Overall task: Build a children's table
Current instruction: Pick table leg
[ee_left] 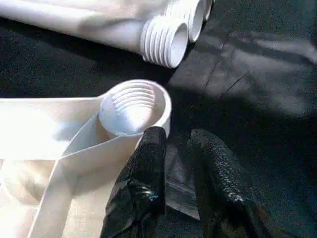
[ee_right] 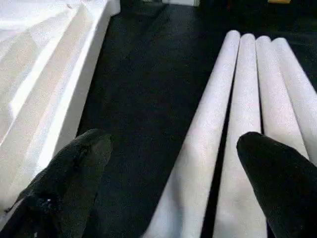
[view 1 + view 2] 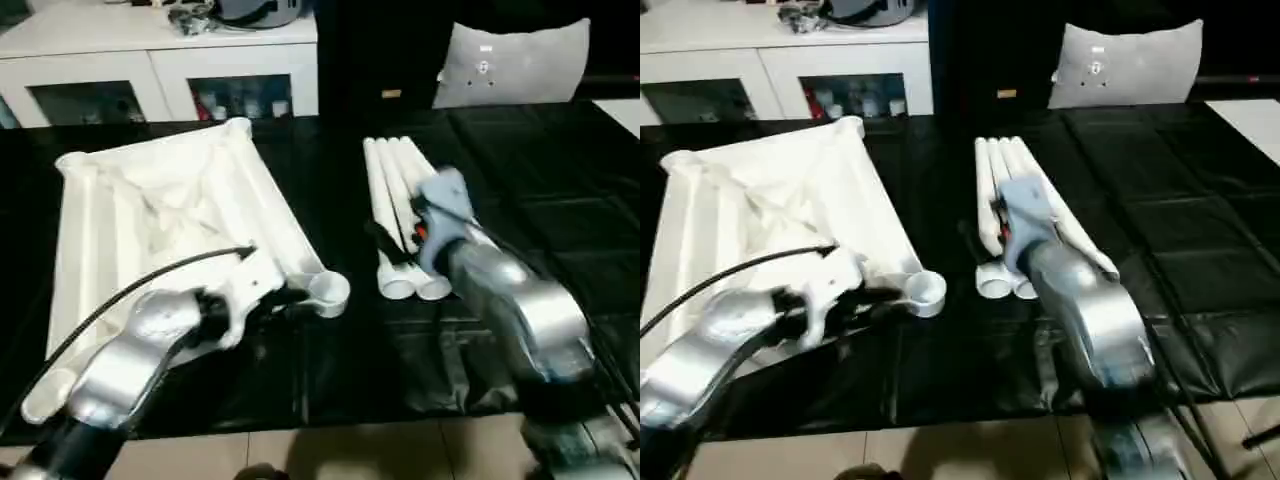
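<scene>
Tabletop (image 3: 150,215) lies upside down on the black mat (image 3: 540,200), ribs up, on the robot's left half of the work area. Its near corner socket (image 1: 134,106), a round threaded cup, sits just ahead of the left gripper (image 1: 176,148). That gripper's two black fingers (image 1: 146,173) stand a narrow gap apart and hold nothing; the tip of one is right at the socket's rim, though I cannot tell whether it actually touches. The mat shows through the slit between them.

Legs (image 3: 400,210), four white tubes, lie side by side and touching on the mat, well apart from the tabletop with a dark strip of mat between. Their threaded ends (image 1: 166,39) point toward the robot, and the nearest of these lies just beyond the socket as seen from the left jaws.

Right gripper (image 2: 173,168) hangs over the legs with its fingers spread wide, gripping nothing. One fingertip (image 2: 277,173) is above the middle tubes, the other (image 2: 74,168) is over the bare mat between the legs and the tabletop's edge, so the outermost tube on the tabletop's side runs straight between the jaws. Whether either tip rests on a tube is not clear.

Behind the mat stand white cabinets (image 3: 160,70) and a grey cushion (image 3: 515,60).
</scene>
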Tool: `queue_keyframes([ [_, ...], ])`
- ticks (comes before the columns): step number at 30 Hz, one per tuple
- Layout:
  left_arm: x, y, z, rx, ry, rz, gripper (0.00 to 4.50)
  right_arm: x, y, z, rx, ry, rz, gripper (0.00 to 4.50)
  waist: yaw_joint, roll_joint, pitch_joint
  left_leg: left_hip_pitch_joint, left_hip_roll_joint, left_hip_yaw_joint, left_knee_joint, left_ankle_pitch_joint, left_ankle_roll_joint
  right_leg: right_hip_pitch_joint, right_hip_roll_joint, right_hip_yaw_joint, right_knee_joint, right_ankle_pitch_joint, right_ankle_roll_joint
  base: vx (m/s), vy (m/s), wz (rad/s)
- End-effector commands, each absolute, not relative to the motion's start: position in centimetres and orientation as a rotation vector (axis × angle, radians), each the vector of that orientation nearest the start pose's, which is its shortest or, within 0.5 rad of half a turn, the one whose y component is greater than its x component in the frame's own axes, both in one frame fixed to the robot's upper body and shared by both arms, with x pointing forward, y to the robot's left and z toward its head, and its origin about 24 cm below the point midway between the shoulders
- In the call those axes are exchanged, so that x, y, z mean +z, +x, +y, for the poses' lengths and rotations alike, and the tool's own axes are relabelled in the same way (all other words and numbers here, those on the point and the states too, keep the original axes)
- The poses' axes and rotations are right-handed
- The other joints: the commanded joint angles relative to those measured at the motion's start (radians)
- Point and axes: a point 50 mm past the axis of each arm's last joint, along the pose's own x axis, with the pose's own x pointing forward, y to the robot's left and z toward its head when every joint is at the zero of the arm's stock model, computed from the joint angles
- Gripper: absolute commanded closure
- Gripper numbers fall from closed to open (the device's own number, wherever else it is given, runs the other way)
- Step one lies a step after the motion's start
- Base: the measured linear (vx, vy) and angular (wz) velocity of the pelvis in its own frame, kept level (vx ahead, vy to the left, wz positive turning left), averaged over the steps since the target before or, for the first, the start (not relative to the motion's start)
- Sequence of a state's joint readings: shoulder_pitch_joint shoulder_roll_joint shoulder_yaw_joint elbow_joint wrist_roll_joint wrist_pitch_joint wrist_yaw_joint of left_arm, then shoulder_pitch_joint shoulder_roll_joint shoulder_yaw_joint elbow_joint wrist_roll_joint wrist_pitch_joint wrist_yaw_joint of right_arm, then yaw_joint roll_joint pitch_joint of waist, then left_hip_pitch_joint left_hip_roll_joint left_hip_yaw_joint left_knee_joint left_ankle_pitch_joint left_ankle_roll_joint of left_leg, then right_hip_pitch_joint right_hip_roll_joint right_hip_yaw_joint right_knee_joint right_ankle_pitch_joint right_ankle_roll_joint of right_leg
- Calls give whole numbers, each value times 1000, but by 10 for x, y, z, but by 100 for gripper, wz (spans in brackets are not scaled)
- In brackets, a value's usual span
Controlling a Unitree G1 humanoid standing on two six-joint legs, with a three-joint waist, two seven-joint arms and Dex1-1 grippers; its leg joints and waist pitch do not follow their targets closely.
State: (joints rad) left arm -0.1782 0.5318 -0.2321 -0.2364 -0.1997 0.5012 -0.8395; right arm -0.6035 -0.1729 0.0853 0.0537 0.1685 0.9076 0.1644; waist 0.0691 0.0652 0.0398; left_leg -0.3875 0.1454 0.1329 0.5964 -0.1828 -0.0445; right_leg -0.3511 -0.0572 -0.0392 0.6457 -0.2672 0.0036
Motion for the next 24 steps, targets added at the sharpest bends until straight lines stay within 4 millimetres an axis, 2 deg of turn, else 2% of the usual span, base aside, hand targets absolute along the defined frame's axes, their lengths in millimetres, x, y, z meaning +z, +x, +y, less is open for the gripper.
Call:
queue_keyframes([
  [1, 92, 242, 146, -1024, 286, 323, 353, 112, 343, -111, 326, -95, 469, 0, -2, -2, -48, 21, 66, -16, -77, -171, -51, 22, -81, 46, -73, 10, -222, 0, 0, 0],
  [3, 95, 236, 146, -1022, 263, 322, 353, 111, 349, -109, 314, -91, 501, 0, -1, 1, -50, 20, 65, -15, -75, -154, -51, 22, -81, 46, -71, 29, -222, 0, 0, 0],
  [4, 96, 235, 146, -1022, 260, 323, 336, 110, 350, -109, 313, -91, 505, 0, 0, -4, -49, 19, 65, -15, -75, -145, -49, 23, -80, 45, -69, 37, -221, 0, 0, 0],
  [5, 100, 232, 145, -1013, 226, 314, 326, 108, 354, -108, 294, -81, 544, 0, 2, -3, -49, 20, 65, -13, -74, -147, -50, 21, -79, 46, -69, 37, -216, 0, 0, 0],
  [8, 104, 230, 144, -997, 220, 309, 320, 105, 359, -108, 280, -88, 573, 0, 5, -9, -48, 20, 64, -10, -75, -150, -57, 21, -79, 46, -71, 25, -216, 0, 0, 0],
  [9, 106, 230, 145, -984, 234, 307, 301, 103, 360, -108, 272, -93, 590, 0, 6, -11, -47, 20, 65, -9, -75, -149, -56, 22, -79, 46, -72, 24, -212, 0, 0, 0],
  [12, 107, 228, 146, -970, 243, 319, 281, 96, 365, -107, 251, -90, 621, 0, 7, -9, -49, 20, 65, -7, -74, -143, -65, 21, -79, 46, -70, 33, -204, 0, 0, 0],
  [13, 107, 228, 146, -970, 243, 320, 279, 96, 366, -107, 250, -88, 624, 0, 8, -14, -49, 18, 65, -5, -73, -130, -65, 22, -77, 45, -69, 51, -202, 0, 0, 0],
  [16, 109, 227, 145, -965, 241, 325, 245, 93, 368, -104, 255, -80, 635, 0, 10, -14, -56, 17, 64, -4, -66, -84, -60, 24, -77, 44, -62, 123, -200, 0, 0, 0],
  [19, 111, 226, 145, -958, 247, 333, 239, 88, 370, -101, 274, -62, 665, 0, 16, -11, -64, 12, 60, -1, -55, -6, -41, 23, -72, 42, -51, 237, -201, 0, 0, 0],
  [20, 111, 226, 145, -956, 250, 336, 213, 86, 371, -100, 280, -53, 680, 0, 16, -12, -62, 10, 60, 0, -54, 0, -35, 21, -71, 40, -51, 255, -204, 0, 0, 0],
  [24, 111, 227, 145, -956, 258, 341, 189, 80, 372, -101, 281, -44, 716, 0, 19, -10, -60, 11, 62, 0, -56, -32, -38, 21, -72, 39, -52, 220, -207, 0, 0, 0],
])
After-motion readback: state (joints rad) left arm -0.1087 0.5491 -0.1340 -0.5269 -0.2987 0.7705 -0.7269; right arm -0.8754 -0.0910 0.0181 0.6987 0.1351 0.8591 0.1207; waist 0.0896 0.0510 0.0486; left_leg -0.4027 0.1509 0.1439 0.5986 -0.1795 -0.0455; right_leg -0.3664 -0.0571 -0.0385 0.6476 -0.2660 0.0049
